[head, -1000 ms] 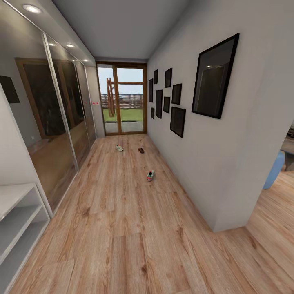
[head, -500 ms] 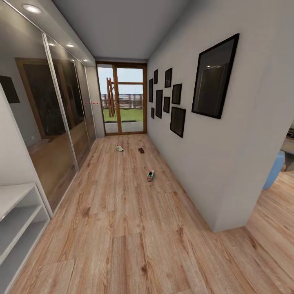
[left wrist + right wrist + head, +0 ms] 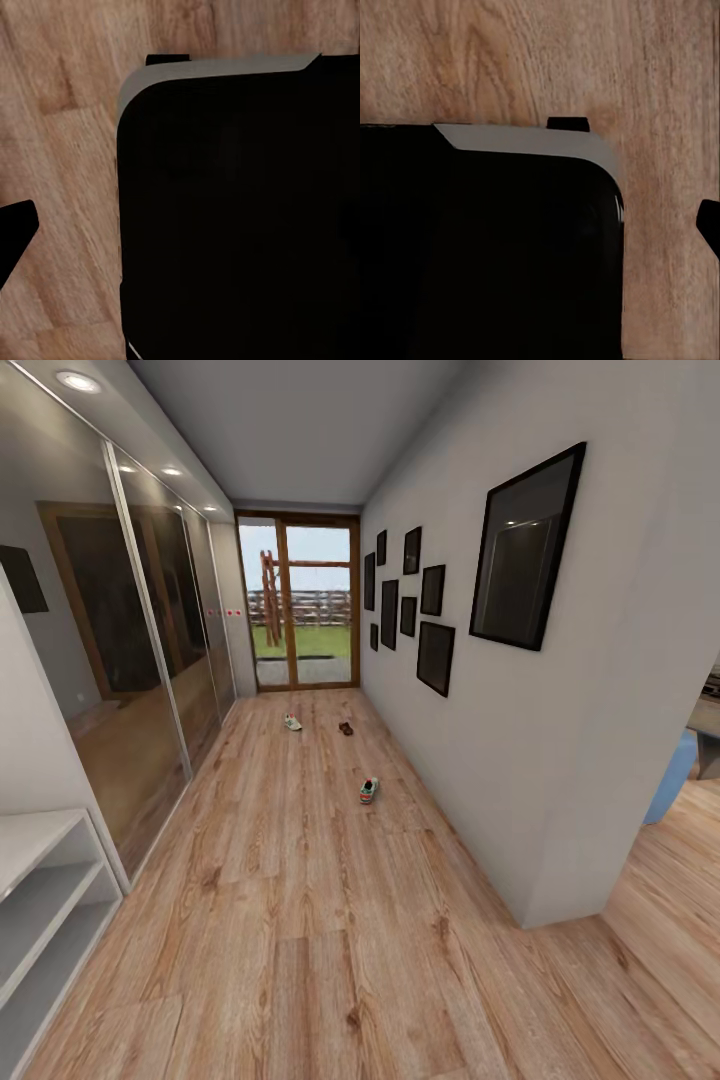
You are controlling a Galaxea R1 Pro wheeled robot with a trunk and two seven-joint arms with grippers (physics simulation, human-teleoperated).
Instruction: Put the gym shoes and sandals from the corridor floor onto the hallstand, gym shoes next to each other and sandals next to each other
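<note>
Light brown wood-grain floor point(image 3: 300, 920), pale grey-white rack point(image 3: 40, 900), a white sneaker with green and red point(image 3: 369, 790), black picture frames point(image 3: 525, 550) on off-white wall point(image 3: 600, 760).

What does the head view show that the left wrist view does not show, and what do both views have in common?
Head view: the corridor with a gym shoe nearby, another gym shoe and a brown sandal farther on, the hallstand, mirrored doors and framed pictures. Left wrist view: a large black body with a grey edge, seen close. Both: the wood-grain floor.
</note>
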